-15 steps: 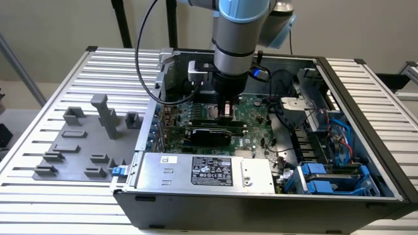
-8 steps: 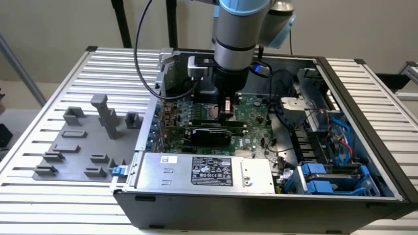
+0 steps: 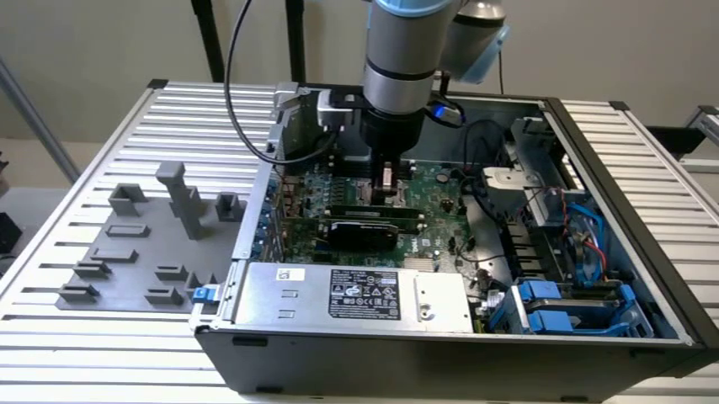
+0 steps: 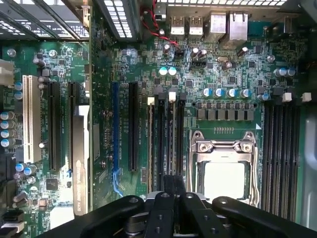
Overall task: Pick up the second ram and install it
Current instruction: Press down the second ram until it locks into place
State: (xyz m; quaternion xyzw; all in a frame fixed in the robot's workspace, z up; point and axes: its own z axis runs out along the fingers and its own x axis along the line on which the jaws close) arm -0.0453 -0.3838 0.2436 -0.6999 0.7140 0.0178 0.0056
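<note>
Gripper (image 3: 388, 181): fingers closed on the second ram (image 4: 173, 186). Ram stands edge-on over the motherboard (image 4: 99, 163) memory slots (image 4: 168, 139).

Plain beige wall (image 3: 101, 42) behind slatted metal table (image 3: 67, 219), w/ black poles (image 3: 207, 38).

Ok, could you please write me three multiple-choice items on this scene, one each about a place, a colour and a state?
1. Where is the gripper?
A) parked off to one side
B) low over the motherboard
C) raised far overhead

2. What colour are the holder blocks?
A) grey
B) red
C) yellow

3. How is the computer case?
A) closed
B) open
C) wrapped

Answers:
1 B: the arm reaches down to the green board.
2 A: the blocks at the exterior view's left are all grey.
3 B: the case's parts lie exposed from above.
</note>
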